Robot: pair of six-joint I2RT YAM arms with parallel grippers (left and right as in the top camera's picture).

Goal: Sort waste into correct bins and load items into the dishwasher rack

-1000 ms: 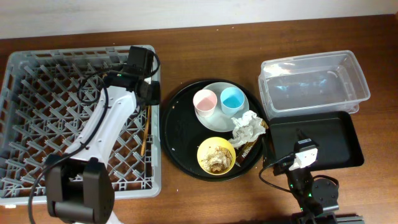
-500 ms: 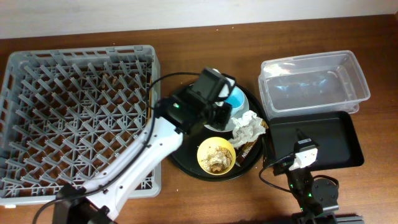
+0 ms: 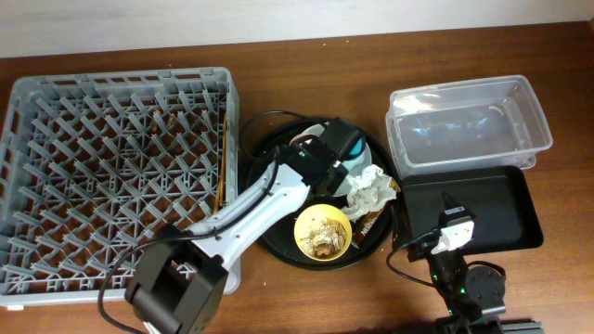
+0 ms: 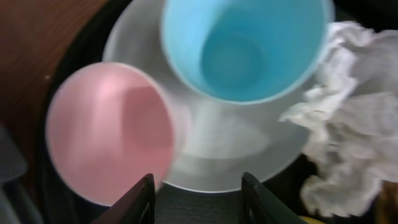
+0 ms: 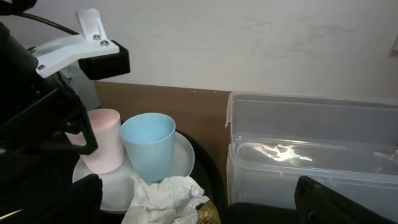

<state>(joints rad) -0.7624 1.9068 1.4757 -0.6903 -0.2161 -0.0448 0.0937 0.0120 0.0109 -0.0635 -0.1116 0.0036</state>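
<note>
My left gripper [image 4: 200, 200] is open and empty, hovering low over the pale plate [image 4: 236, 146] that holds the pink cup [image 4: 112, 130] and blue cup [image 4: 245, 43]. In the overhead view the arm partly hides both cups. The crumpled white napkin [image 3: 369, 189] lies right of them, with the brown wrapper [image 3: 371, 221] just below. The yellow bowl [image 3: 322, 232] holds beige food scraps. Two chopsticks [image 3: 223, 162] lie along the right edge of the grey rack [image 3: 56, 121]. My right gripper [image 3: 455, 230] is open and empty over the black rectangular tray [image 3: 492, 209]. The clear tub [image 3: 469, 121] stands behind it.
The plate, cups, bowl and waste all sit on a large round black tray [image 3: 269, 218] between the rack and the bins. The left arm [image 3: 260, 204] stretches across the rack's front right corner. The wall runs along the table's far edge.
My left arm has swung right from the rack's right side to above the cups on the round tray. The chopsticks now lie uncovered at the rack's right edge. The right arm has not moved.
</note>
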